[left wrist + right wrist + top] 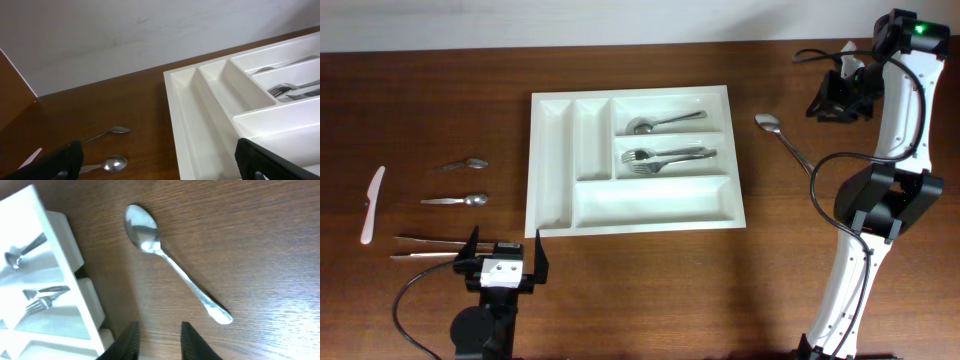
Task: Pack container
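Tray (552, 170) lies flat mid-bench, nearer the far edge, in the overhead view. One long compartment holds a spoon (665, 122) and the next holds forks (665, 158). A loose spoon (785, 140) lies on the bench just right of the tray, apart from it. Toward the left edge lie two small spoons (465, 164), a white knife (372, 205) and two long utensils (428, 240). The left gripper (506, 250) hangs at the near edge and the right gripper (832, 100) by the far right corner. The left wrist view shows the left gripper (159, 150) with jaws wide apart and empty. The tray (210, 100) is ahead on the right and the small spoons (111, 163) on the left. In the right wrist view the right gripper (160, 337) has its jaws slightly parted on nothing, over bare wood between the tray (60, 235) and the loose spoon (175, 270).
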